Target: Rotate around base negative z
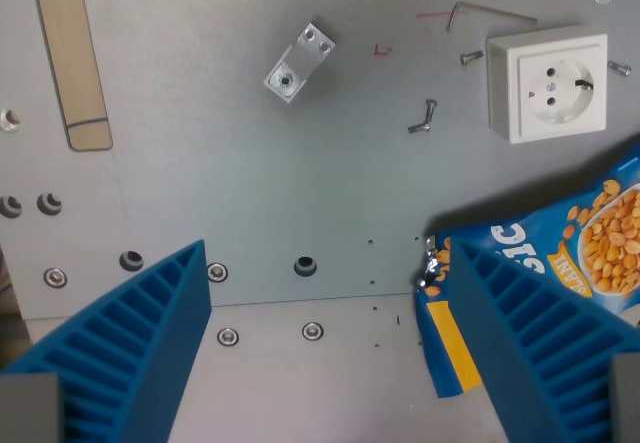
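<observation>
My gripper (325,278) looks straight down at a grey metal plate (250,193). Its two blue ribbed fingers, one at the wrist view's left (130,343) and one at the wrist view's right (530,343), stand wide apart with nothing between them. A blue peanut bag (560,253) lies at the wrist view's right, partly under the right finger. A small aluminium bracket (298,61) lies on the plate above centre.
A white wall socket (548,83) sits at the upper right, with an Allen key (480,11) and loose screws (424,116) near it. A wooden strip (72,53) lies at the upper left. Bolts and holes (305,266) dot the plate's lower part.
</observation>
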Controlling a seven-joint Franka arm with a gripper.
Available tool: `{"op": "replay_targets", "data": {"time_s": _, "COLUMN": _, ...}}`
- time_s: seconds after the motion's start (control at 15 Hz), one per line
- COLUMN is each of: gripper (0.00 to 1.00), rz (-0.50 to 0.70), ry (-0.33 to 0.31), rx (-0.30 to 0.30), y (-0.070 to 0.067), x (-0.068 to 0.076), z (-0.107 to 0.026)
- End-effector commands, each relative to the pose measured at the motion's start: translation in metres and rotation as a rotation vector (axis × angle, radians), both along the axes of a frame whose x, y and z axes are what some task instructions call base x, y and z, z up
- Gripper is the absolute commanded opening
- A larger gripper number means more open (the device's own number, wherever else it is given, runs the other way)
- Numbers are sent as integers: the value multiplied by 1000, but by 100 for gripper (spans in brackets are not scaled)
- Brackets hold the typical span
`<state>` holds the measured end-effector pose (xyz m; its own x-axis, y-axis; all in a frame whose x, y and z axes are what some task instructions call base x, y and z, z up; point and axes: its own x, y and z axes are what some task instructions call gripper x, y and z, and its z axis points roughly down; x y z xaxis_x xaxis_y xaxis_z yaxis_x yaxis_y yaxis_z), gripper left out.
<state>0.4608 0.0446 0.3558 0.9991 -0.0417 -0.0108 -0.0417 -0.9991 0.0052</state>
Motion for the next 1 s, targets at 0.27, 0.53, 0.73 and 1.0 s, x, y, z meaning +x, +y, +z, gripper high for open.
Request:
{"op": "replay_targets", "data": {"time_s": 0.27, "gripper": 100, "rz": -195, "ry": -5, "rx": 3, "y": 0, "x": 0, "z": 3}}
{"op": "replay_targets", "data": {"time_s": 0.53, "gripper": 100, "rz": -248, "ry": -5, "rx": 3, "y": 0, "x": 0, "z": 3}}
{"op": "replay_targets", "data": {"time_s": 0.73, "gripper": 100, "rz": -288, "ry": -5, "rx": 3, "y": 0, "x": 0, "z": 3}}
{"op": "replay_targets", "data": {"time_s": 1.0, "gripper": 100, "rz": -342, "ry": -5, "rx": 3, "y": 0, "x": 0, "z": 3}}
